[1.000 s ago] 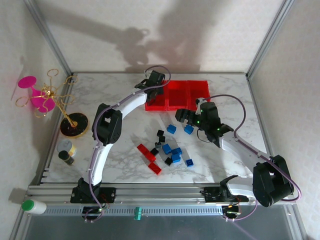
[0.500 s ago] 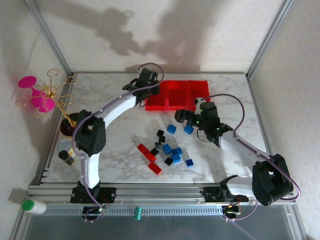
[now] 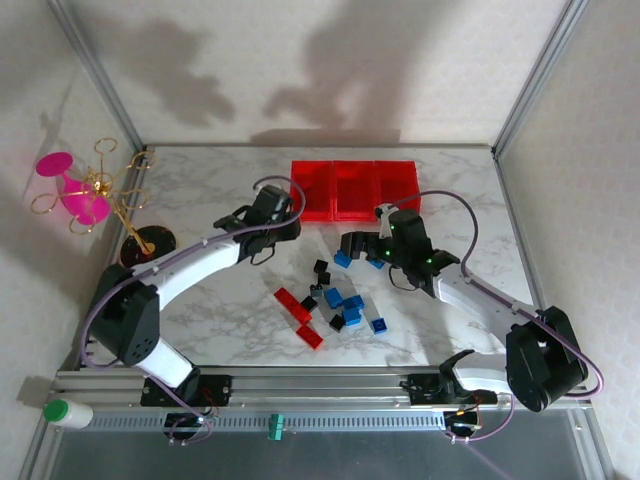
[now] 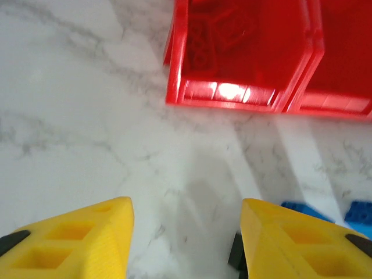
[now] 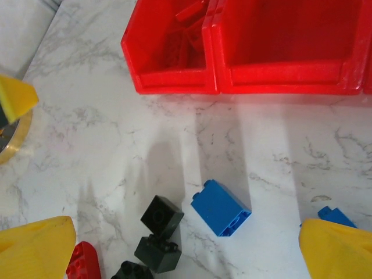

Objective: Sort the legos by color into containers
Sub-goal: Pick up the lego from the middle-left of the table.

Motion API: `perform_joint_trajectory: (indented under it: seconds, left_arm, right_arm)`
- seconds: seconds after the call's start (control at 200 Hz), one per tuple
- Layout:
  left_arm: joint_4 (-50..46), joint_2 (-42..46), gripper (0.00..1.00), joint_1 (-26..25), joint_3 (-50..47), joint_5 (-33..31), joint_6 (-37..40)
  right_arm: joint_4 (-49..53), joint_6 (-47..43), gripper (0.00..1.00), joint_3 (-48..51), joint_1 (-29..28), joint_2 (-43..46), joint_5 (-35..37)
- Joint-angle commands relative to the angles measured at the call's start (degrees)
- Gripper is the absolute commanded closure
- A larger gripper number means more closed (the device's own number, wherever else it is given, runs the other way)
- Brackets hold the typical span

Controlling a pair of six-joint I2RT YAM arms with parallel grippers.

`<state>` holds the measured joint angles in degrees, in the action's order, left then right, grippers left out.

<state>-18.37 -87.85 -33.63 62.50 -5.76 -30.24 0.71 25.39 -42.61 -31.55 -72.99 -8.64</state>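
— Where is the left gripper [image 4: 186,215]?
— Part open, empty, over the bare marble table [image 4: 87,116] near the red bins [image 4: 232,96].
— And the right gripper [image 5: 186,235]?
— Spread wide, empty, above a blue brick [image 5: 221,207]; loose legos [image 3: 335,300] lie nearby.

Brightness: bright, even white light in all three views.
Shadows: two broad, soft-edged arm shadows on the back wall [image 3: 420,90]; fainter grey patches lie on the tabletop [image 3: 240,300].
Glare: a white hot spot on the near wall of the containers [image 4: 229,91].
Blur: left wrist view is soft throughout; right wrist view is crisp on the legos [image 5: 221,207].
Focus: the bottom corners of both wrist views are out of focus.
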Motion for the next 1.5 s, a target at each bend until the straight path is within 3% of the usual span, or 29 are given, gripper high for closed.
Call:
perform_joint_trajectory:
  seconds: [0.0,0.24,0.561,0.996,1.262,1.497]
  left_arm:
    - [-3.1,3.8,0.47,-1.7,-4.1,-1.8,-4.0]
    - [-5.0,8.0,0.42,-5.5,-11.1,-1.4,-9.2]
    - [-4.6,9.7,0.35,-6.7,-17.8,0.1,-14.9]
    - [-2.3,6.1,0.30,-10.8,-20.3,4.2,-19.1]
    - [1.4,0.5,0.31,-12.8,-20.9,1.6,-24.4]
    - [2.4,-2.0,0.41,-13.3,-20.1,-0.4,-25.0]
  right_arm:
    - [2.0,-1.6,0.01,0.2,-1.9,-0.3,1.3]
    - [2.3,-2.3,0.01,2.7,-5.5,0.6,2.3]
    - [0.0,-1.3,0.01,5.5,-7.6,0.5,2.9]
    - [-1.2,-1.2,0.01,5.7,-7.6,-0.6,3.8]
    - [-1.2,-1.3,0.01,6.0,-7.6,-0.4,4.7]
    - [-1.3,-1.4,0.01,6.0,-7.6,-0.6,5.4]
